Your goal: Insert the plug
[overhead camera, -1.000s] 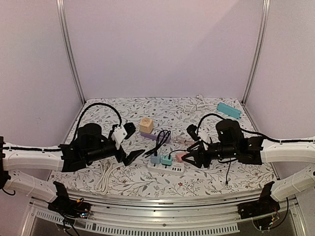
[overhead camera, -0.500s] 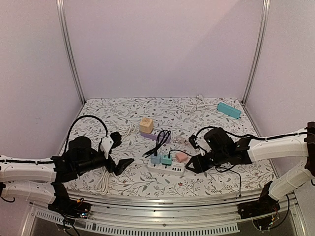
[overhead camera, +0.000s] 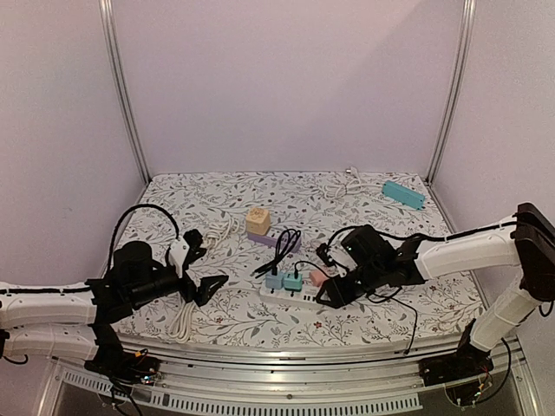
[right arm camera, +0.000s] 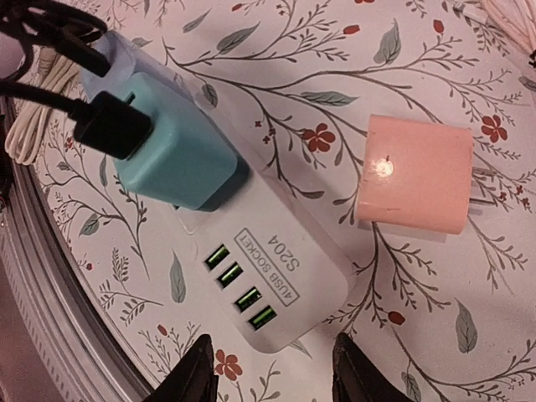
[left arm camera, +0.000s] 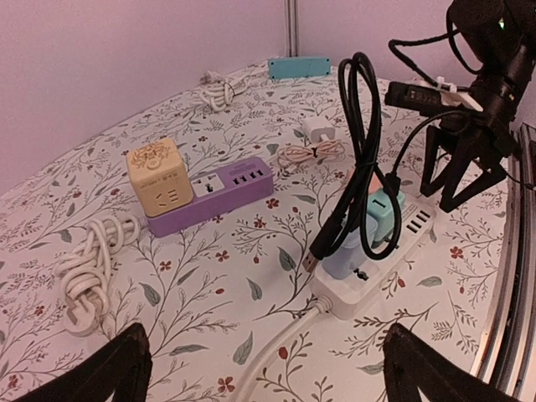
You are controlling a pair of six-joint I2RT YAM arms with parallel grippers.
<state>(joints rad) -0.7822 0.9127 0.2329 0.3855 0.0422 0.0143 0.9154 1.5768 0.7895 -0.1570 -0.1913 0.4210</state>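
Pulled left gripper back toward near edge, jaws wide, empty — moved right gripper over power strip, jaws part-open, holding nothing — pink plug just beside.

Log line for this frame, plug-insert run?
left gripper: open, empty | right gripper: open, empty, over white power strip | pink plug: lying beside strip, not inserted

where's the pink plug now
In the top view the pink plug lies unplugged right of centre, by the right end of the white power strip, beside the teal adapter.
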